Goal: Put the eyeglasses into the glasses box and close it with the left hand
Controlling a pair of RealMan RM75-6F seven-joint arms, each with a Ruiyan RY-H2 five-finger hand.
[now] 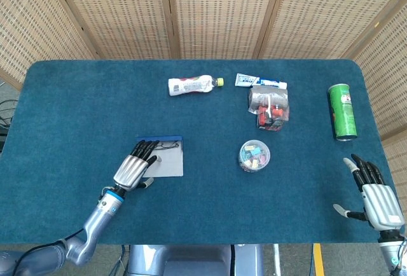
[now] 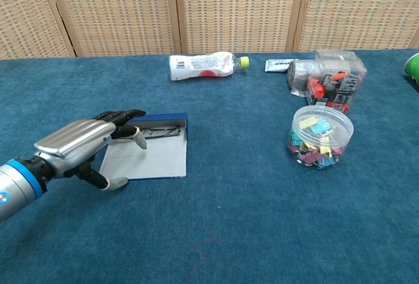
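Observation:
The glasses box (image 1: 166, 159) (image 2: 152, 155) lies open on the blue table, its pale grey lid flat toward the front and its blue tray at the back. Dark-framed eyeglasses (image 1: 166, 145) (image 2: 157, 132) lie inside the tray. My left hand (image 1: 134, 168) (image 2: 84, 142) hovers over the box's left edge with fingers stretched out and apart, holding nothing; its fingertips reach the tray's left end. My right hand (image 1: 375, 199) hovers at the table's front right corner, fingers spread and empty; the chest view does not show it.
A clear tub of coloured clips (image 1: 254, 156) (image 2: 320, 137) stands right of the box. Further back lie a plastic bottle (image 1: 193, 85) (image 2: 205, 65), a toothpaste tube (image 1: 259, 81) and a clear pack of red and black parts (image 1: 269, 106) (image 2: 330, 79). A green can (image 1: 343, 112) lies at the far right.

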